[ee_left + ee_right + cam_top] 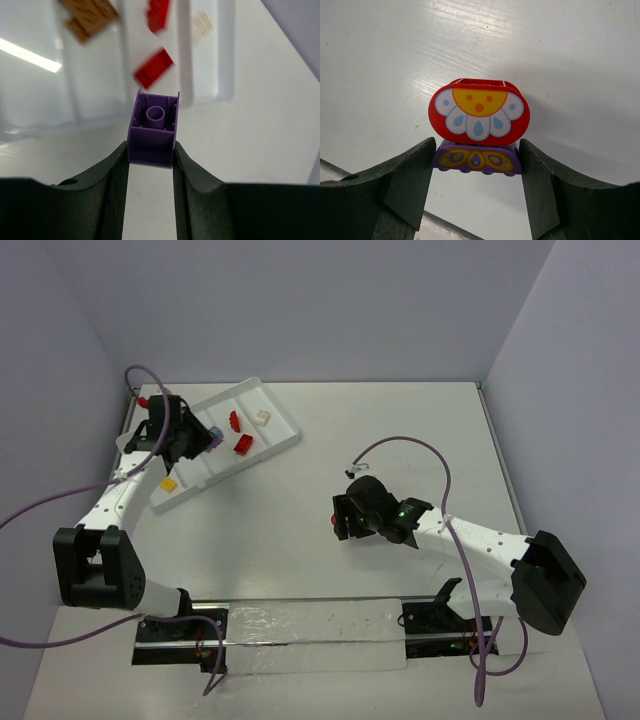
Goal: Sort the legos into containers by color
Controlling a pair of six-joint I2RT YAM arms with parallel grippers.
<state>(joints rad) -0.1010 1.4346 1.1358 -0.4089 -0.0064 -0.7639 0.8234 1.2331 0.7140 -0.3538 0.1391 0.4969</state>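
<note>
Nearest your left wrist camera, at the bottom of the frame, the left gripper (150, 150) is clamped on a purple brick (153, 127), hollow underside facing the lens, held up at the near rim of the white tray (285, 435) and resting in no compartment. In the right wrist view the right gripper (477, 155) stands wide but is closed on a two-piece cluster. Its fingers pinch a purple printed base (476, 161), and a red printed piece (479, 117) sits stacked on top, above the bare table (570, 50) at mid-frame of the overhead view, well apart from the tray. Already sorted, as far as you can see: two red bricks (240, 433) share one compartment, a white brick (262, 417) lies in the compartment next to them, a brown brick (87, 17) occupies another at the upper left of the left wrist view, and a yellow brick (168, 483) lies at the tray's lower-left end. The task appears well advanced. What remains is to place the purple brick, and the two-colour cluster probably needs separating before each part goes to its colour.
</note>
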